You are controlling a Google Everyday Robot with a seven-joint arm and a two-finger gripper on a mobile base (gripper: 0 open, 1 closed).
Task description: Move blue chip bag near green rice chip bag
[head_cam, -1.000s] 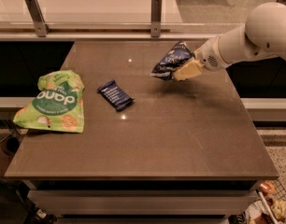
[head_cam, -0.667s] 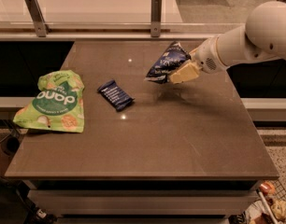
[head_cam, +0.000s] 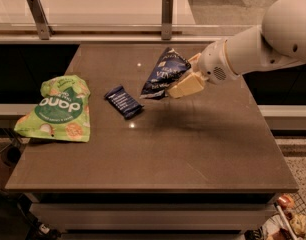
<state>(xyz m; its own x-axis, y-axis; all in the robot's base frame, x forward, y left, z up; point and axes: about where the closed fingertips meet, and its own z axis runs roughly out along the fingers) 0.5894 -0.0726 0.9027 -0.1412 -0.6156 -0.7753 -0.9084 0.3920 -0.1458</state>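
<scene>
Fingers (head_cam: 187, 85) of mine pinch the blue chip bag (head_cam: 165, 73), up over the bench (head_cam: 193, 149). My white arm (head_cam: 253, 46) stretches out behind them. The green rice chip bag (head_cam: 58, 109) lies flat, well apart

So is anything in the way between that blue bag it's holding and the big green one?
A small dark-blue wrapper lies on the table between them. The gripper holds the blue chip bag raised off the table, right of the wrapper, so it could probably pass over toward the green rice chip bag.
</scene>
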